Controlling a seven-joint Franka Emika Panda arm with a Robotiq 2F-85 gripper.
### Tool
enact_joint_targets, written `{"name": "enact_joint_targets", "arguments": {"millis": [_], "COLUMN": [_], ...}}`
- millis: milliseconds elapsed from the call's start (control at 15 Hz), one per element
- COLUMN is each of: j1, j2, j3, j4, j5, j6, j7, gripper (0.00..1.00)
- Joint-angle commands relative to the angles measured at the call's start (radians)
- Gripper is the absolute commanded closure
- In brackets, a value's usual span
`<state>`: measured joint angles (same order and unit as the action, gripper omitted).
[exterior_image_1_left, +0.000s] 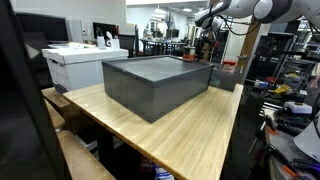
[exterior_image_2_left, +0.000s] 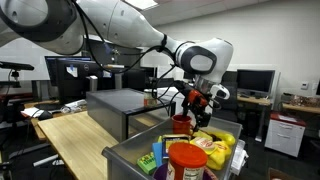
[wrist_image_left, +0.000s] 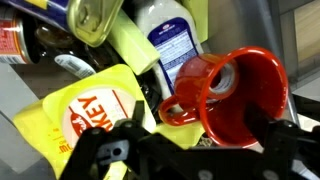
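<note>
My gripper (exterior_image_2_left: 193, 104) hangs over a grey bin (exterior_image_2_left: 128, 153) full of groceries and is open above a red mug (exterior_image_2_left: 182, 124), which sits among the contents. In the wrist view the red mug (wrist_image_left: 238, 92) fills the right half, handle to the left, between my dark fingers (wrist_image_left: 200, 146). Below it lie a yellow bag (wrist_image_left: 88, 112) and a white bottle with a blue label (wrist_image_left: 170, 38). In an exterior view the arm (exterior_image_1_left: 228, 12) reaches down at the table's far end.
A large dark grey box (exterior_image_1_left: 155, 82) stands on the wooden table (exterior_image_1_left: 190, 130). The bin also holds a red-lidded jar (exterior_image_2_left: 187, 160), yellow bags (exterior_image_2_left: 222, 145) and a green item (exterior_image_2_left: 158, 152). A white box (exterior_image_1_left: 78, 62) and monitors (exterior_image_2_left: 255, 82) stand around.
</note>
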<state>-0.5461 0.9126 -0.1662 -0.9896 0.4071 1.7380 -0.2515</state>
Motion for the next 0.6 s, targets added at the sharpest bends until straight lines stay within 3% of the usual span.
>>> {"name": "enact_joint_targets", "arguments": {"millis": [0, 133, 200, 533], "j1": [-0.009, -0.007, -0.003, 0.008], "j2": [0.034, 0.043, 0.049, 0.036], "j3": [-0.003, -0.003, -0.001, 0.004], "j4": [0.065, 0.083, 0.098, 0.108], "j5": [-0.005, -0.003, -0.002, 0.002], "j6": [-0.057, -0.070, -0.082, -0.095], "j7": [0.020, 0.021, 0.021, 0.013], "gripper": [0.28, 0.41, 0.53, 0.84]}}
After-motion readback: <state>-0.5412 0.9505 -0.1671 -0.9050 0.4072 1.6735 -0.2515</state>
